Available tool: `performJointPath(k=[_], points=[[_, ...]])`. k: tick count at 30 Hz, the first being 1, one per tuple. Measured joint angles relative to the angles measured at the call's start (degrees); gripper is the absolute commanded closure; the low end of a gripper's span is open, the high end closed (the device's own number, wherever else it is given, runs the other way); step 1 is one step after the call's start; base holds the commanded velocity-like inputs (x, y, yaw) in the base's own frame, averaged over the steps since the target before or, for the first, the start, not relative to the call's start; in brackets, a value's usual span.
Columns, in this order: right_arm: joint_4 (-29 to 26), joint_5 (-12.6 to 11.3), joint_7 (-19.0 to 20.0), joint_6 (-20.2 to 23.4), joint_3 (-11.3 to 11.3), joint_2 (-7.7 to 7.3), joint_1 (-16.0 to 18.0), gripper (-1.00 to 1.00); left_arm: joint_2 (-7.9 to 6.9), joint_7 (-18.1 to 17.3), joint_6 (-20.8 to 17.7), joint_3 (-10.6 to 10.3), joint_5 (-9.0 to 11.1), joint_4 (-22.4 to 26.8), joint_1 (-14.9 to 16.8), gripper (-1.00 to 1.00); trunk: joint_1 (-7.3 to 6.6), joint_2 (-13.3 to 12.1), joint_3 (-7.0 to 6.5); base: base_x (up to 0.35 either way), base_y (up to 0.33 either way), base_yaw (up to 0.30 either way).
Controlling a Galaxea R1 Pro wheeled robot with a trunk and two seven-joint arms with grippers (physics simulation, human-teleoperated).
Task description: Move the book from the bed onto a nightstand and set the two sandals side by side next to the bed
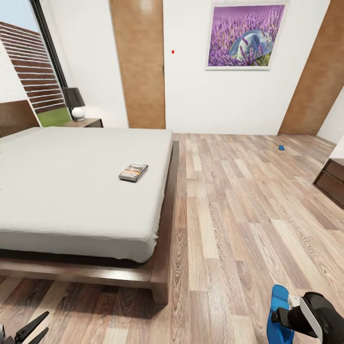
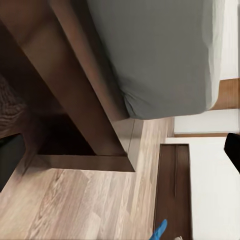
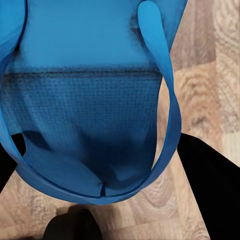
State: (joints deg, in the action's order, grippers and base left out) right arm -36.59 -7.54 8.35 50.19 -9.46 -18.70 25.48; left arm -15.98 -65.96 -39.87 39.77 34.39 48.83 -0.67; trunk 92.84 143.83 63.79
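1. The bed takes up the left of the bedroom, its pale grey mattress lying on a dark brown frame; the book lies flat on the mattress near the edge facing the open floor, well apart from both arms.
2. A nightstand stands at the far corner of the bed against the wall, with a dark-shaded lamp on a round white base on top; behind it is a tall dark-framed window.
3. On the wall hangs the purple flower picture, with brown doors to either side; a dark wooden cabinet shows at the right edge of the head view.
4. One blue sandal lies far off on the wood-plank floor near the far wall; it is small, and I cannot tell which way it points.
5. The other sandal is low at the right, at the right gripper; in the right wrist view its blue sole and strap sit between the dark fingers, so the pincer looks closed on it, with floor showing beneath.
6. The left gripper hangs low at the left above the floor, near the foot of the bed; its fingers are spread wide and hold nothing; the left wrist view looks at the bed's corner and the mattress.
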Motion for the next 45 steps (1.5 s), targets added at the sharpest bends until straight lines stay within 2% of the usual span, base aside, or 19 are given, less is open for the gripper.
performJointPath(k=[9, 21, 37, 45], points=[[0.4, -0.01, -0.02, 0.0, 0.09, 0.05, 0.0, 1.0, 0.0, 0.0, 0.0, 0.0, 0.05, 0.0, 0.0, -1.0, -0.23, -0.12, -2.0, 0.0, 0.0, 0.0], [0.59, 0.0, 0.0, 0.0, 0.12, 0.06, -0.01, 1.0, 0.0, -0.03, 0.0, 0.0, 0.06, 0.0, 0.0, -1.0, -0.23, -0.12, -2.0, 0.0, 0.0, 0.0], [0.68, -0.01, -0.01, -0.07, 0.12, 0.06, 0.0, 1.0, 0.0, 0.0, 0.0, -0.01, 0.06, 0.0, -0.01, -1.0, -0.64, -0.34, -5.54, 0.0, 0.0, 0.0], [0.7, 0.02, -0.01, -0.06, 0.18, 0.06, -0.01, 1.0, 0.05, -0.05, 0.0, 0.0, -0.01, 0.0, 0.03, -1.0, -0.64, -0.34, -5.55, 0.0, 0.0, 0.0]])
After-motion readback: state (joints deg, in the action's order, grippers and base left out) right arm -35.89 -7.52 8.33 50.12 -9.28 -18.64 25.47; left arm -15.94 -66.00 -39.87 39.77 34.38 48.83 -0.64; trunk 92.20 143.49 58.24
